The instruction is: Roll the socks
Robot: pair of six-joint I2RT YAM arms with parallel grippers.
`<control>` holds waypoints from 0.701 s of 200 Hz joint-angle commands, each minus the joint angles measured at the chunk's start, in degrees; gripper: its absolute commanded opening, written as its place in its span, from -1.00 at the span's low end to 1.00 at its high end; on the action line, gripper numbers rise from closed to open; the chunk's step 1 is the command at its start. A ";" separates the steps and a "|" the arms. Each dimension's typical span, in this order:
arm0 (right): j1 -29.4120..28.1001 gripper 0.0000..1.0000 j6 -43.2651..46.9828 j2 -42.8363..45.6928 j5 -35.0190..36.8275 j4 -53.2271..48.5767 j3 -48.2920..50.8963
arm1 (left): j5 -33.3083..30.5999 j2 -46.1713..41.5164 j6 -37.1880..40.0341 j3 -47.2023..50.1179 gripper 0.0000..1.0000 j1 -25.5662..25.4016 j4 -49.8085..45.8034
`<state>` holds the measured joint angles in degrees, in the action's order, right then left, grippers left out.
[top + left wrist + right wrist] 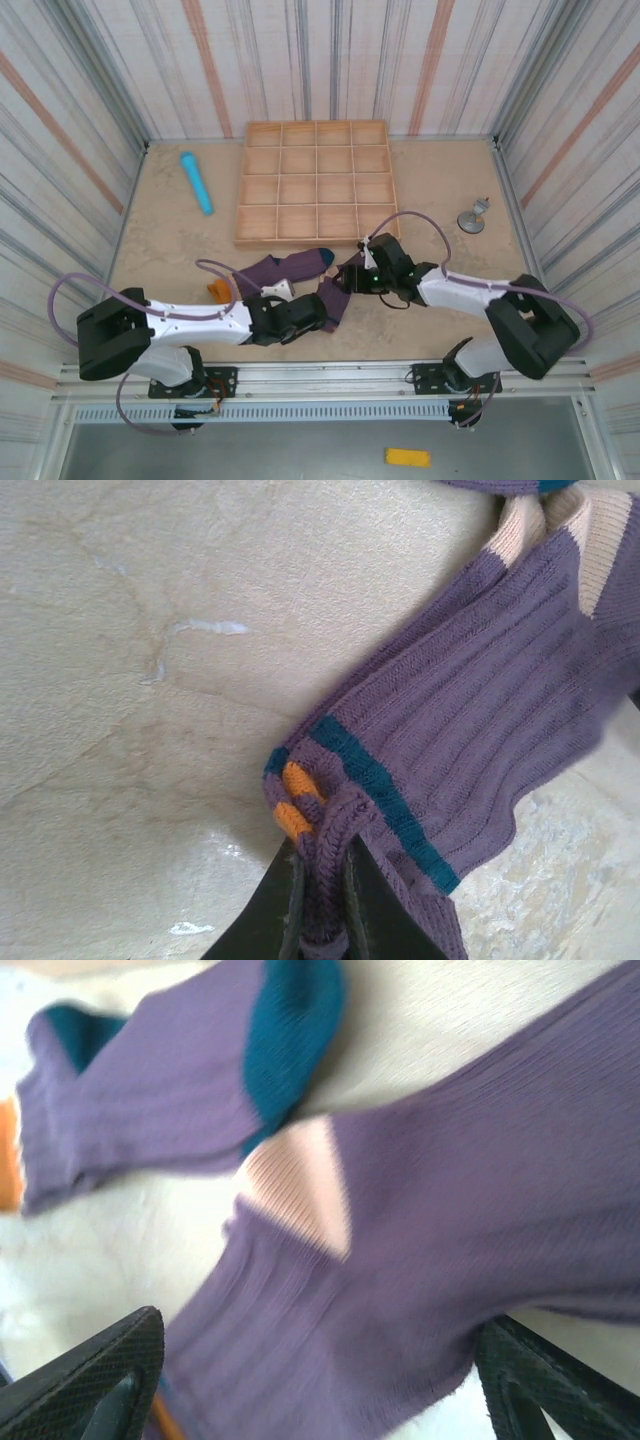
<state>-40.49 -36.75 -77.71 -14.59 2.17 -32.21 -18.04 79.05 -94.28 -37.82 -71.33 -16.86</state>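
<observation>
left end effector (pixel 322 855) pinching sock (pixel 480 740), cuff tip hidden between fingers (pixel 268 920)

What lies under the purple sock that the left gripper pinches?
Beige table shows around the sock, which rests on it. The left gripper pinches its striped edge; anything directly beneath the fabric is covered.

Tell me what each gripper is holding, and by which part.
The left gripper pinches a purple sock by the edge of its end with the orange and teal stripes. The right gripper holds nothing; it is open over the sock.
</observation>
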 commanded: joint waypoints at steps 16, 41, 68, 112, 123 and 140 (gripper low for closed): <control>-7.95 0.70 9.17 11.87 8.47 -5.73 5.14 | -1.28 1.28 -1.87 -2.53 -1.00 0.51 -5.50; -13.48 0.67 9.64 17.13 12.89 -2.18 10.65 | 0.79 1.38 -1.61 -2.78 -1.00 1.93 -5.47; -23.24 0.67 13.40 20.64 22.07 -0.87 14.27 | 1.22 1.02 0.27 -4.07 -1.00 2.93 -6.34; -30.61 0.50 21.58 23.24 25.69 5.13 16.56 | 3.73 2.88 2.42 -6.22 -1.00 3.48 -6.50; -31.45 0.43 23.01 21.89 26.65 6.92 16.52 | 4.09 3.47 2.99 -6.83 -1.00 3.49 -6.84; -32.53 0.34 24.55 18.12 27.31 9.59 16.04 | 5.13 4.47 3.95 -7.94 -1.00 3.64 -8.01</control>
<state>-71.46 -17.52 -55.96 8.86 6.66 -15.70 -14.00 82.02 -92.88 -43.38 -68.18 -21.39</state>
